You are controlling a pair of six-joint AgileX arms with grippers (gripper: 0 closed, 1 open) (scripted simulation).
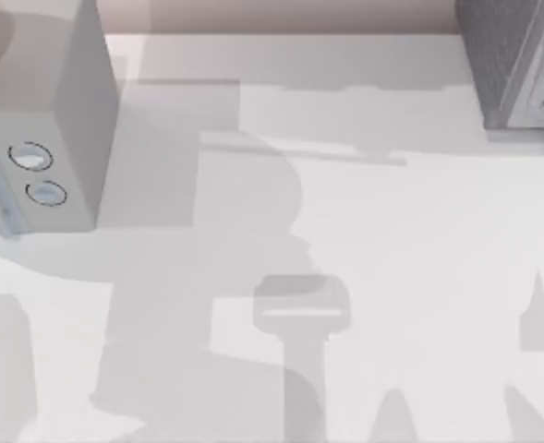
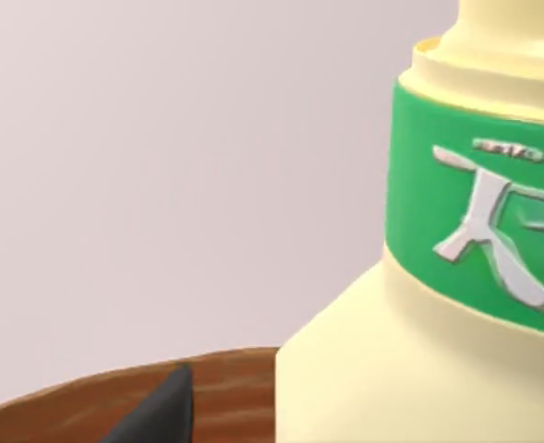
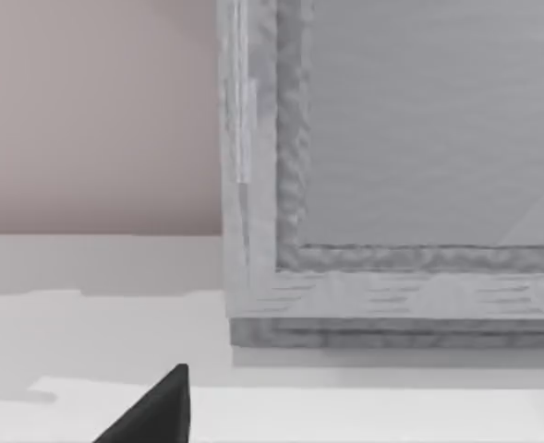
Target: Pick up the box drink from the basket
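Close against the left gripper, the drink rises over the basket rim; whether its fingers pinch it, I cannot tell. Lifting seems unfinished.

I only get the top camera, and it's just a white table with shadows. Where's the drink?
Observer: The left wrist camera is right up close to it. It's a pale yellow drink bottle.
Child: Does it have a label?
Observer: Yes, a green band goes round its neck, with white lettering on it.
Child: And where's the basket?
Observer: A brown wooden basket rim curves next to the bottle in that same view.
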